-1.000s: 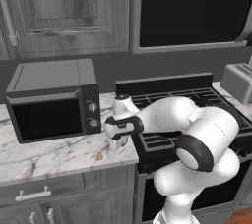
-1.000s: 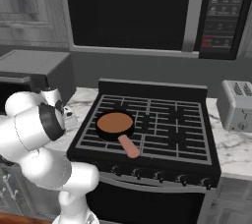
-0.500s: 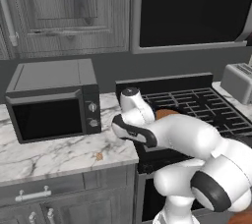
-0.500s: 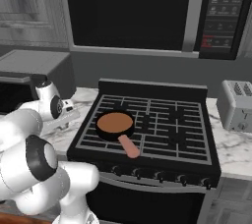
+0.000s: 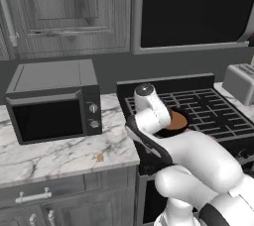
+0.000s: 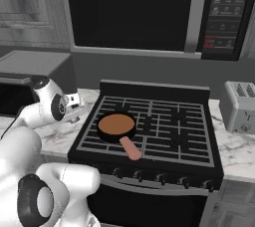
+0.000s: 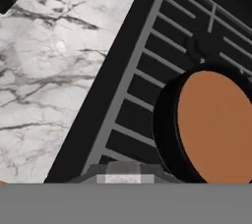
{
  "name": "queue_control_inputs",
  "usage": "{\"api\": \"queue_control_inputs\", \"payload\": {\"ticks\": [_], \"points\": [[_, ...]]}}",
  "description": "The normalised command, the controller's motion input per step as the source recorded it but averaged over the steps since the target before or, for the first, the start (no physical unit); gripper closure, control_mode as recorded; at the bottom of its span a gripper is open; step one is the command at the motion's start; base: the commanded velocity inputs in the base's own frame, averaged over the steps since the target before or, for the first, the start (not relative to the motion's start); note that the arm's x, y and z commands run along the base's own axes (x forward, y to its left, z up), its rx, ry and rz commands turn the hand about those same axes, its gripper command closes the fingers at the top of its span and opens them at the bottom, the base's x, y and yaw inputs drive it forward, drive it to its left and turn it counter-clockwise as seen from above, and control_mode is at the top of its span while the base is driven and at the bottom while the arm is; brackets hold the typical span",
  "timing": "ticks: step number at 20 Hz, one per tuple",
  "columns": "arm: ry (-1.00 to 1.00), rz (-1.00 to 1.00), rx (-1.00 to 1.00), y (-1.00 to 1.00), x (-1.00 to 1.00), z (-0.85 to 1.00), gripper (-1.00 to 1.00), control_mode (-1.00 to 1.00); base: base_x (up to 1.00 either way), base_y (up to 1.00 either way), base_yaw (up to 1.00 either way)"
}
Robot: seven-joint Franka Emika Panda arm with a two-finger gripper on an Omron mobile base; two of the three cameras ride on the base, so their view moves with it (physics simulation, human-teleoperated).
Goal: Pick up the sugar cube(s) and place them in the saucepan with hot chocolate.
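Left base view, sugar cube on counter, saucepan on stove.

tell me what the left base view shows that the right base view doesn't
Left base view: a tiny orange-tan speckled sugar cube lying on the white marble counter, plus the two knobs of the dark grey countertop microwave.
Right base view: the salmon-pink handle of the shallow black saucepan, and the row of black stove knobs.
Both: the saucepan's brown filling, the black stove grate and the silver toaster.
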Motion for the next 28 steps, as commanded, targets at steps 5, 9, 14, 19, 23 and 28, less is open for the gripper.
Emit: {"api": "queue_control_inputs", "payload": {"ticks": [5, 9, 14, 19, 23, 28], "points": [[-0.22, -0.29, 0.00, -0.65, 0.00, 0.36, 1.00, -1.00, 0.00, 0.00, 0.00], [-0.17, -0.29, 0.12, -0.67, 0.00, 0.38, 1.00, -1.00, 0.00, 0.00, 0.00], [-0.09, -0.20, 0.31, -0.66, 0.00, 0.54, 1.00, -1.00, 0.00, 0.00, 0.00], [0.04, -0.05, 0.24, -0.49, 0.00, 0.09, 1.00, -1.00, 0.00, 0.00, 0.00], [0.05, 0.00, 0.06, -0.19, 0.08, -0.03, 1.00, -1.00, 0.00, 0.00, 0.00], [0.04, 0.00, 0.00, -0.01, 0.19, -0.01, 1.00, -1.00, 0.00, 0.00, 0.00]]}}
